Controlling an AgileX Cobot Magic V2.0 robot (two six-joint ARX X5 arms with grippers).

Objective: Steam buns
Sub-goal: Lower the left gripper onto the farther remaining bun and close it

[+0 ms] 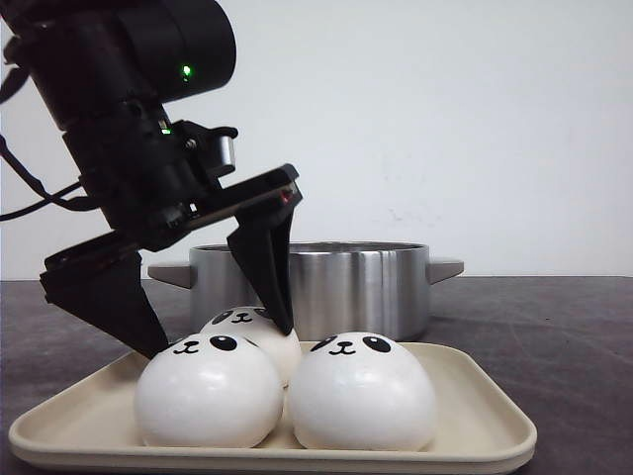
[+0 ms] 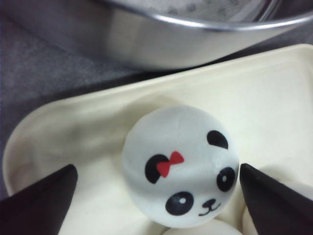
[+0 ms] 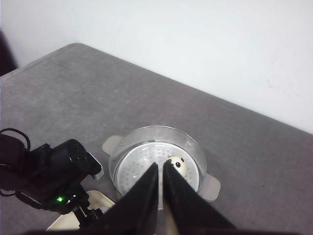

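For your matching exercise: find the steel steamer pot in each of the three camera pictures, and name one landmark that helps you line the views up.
Front view: the steamer pot stands mid-frame behind the cream tray and the buns.
Left wrist view: only its curved steel wall and rim run along the upper edge, past the tray.
Right wrist view: seen from high above, handles out, one bun inside.
Shared landmark: the pot itself; also the left gripper, open over the tray.

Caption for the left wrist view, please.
Open left gripper straddling a red-bowed panda bun on the cream tray, steel steamer pot just beyond.
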